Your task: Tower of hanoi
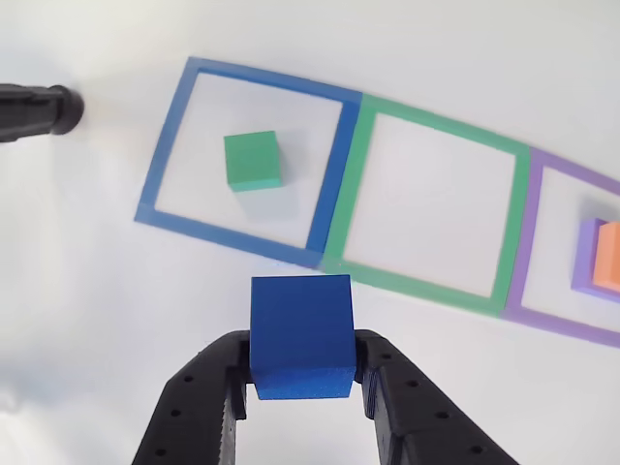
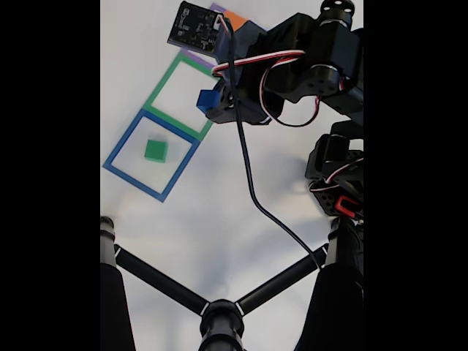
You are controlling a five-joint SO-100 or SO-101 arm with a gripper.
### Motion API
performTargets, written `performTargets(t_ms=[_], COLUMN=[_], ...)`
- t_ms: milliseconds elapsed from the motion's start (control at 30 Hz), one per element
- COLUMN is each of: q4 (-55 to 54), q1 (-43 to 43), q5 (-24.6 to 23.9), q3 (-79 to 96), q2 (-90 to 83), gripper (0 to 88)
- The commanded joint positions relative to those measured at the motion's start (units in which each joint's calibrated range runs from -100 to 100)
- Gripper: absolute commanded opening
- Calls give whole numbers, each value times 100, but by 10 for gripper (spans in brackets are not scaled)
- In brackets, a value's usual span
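Note:
My gripper (image 1: 301, 380) is shut on a blue cube (image 1: 300, 334), held above the white table just in front of the taped squares; in the fixed view the blue cube (image 2: 206, 99) sits at the arm's tip. A small green cube (image 1: 253, 160) lies inside the blue taped square (image 1: 155, 174), also seen as the green cube (image 2: 155, 150) in the fixed view. The green taped square (image 1: 513, 223) in the middle has nothing inside. In the purple taped square (image 1: 518, 281) at the right, an orange block (image 1: 609, 257) rests on a purple block (image 1: 584, 257), cut by the frame edge.
A black tube end (image 1: 44, 109) pokes in at the left of the other view. In the fixed view, black stand legs (image 2: 161, 281) cross the table's near part, and a black cable (image 2: 248, 183) hangs from the arm (image 2: 314, 66).

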Motion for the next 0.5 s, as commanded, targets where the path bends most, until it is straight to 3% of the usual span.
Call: performTargets(t_ms=[0, 200, 467], q4=[414, -47, -2839], q1=[-317, -393, -233], q5=[0, 0, 0], q3=[-619, 398, 3315], q2=[-226, -498, -971], gripper=[28, 31, 32])
